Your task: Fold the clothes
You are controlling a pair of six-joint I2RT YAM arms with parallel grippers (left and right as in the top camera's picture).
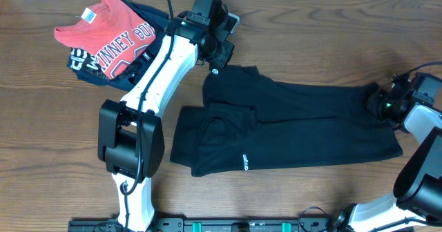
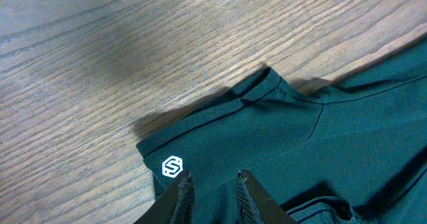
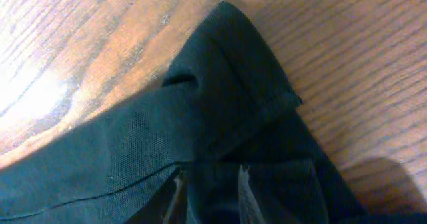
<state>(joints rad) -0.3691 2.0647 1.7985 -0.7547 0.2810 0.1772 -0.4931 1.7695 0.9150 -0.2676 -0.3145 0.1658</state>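
The clothes point(image 1: 297, 121), a black T-shirt folded into a long band, lie across the middle of the table. My left gripper point(image 1: 219, 54) sits at the shirt's far left corner, beside a small white logo point(image 1: 213, 72). In the left wrist view the logo point(image 2: 172, 166) lies just left of my fingers, and the left gripper point(image 2: 213, 183) is part open above the shirt with nothing between the tips. My right gripper point(image 1: 378, 102) is at the shirt's right end. In the right wrist view the right gripper point(image 3: 210, 184) is part open over bunched cloth point(image 3: 220, 97), which rises in a ridge.
A red T-shirt with white lettering point(image 1: 110, 35) lies on a navy garment point(image 1: 81, 61) at the far left corner. My left arm's base point(image 1: 164, 226) stands left of the shirt; the right arm point(image 1: 421, 163) fills the right edge.
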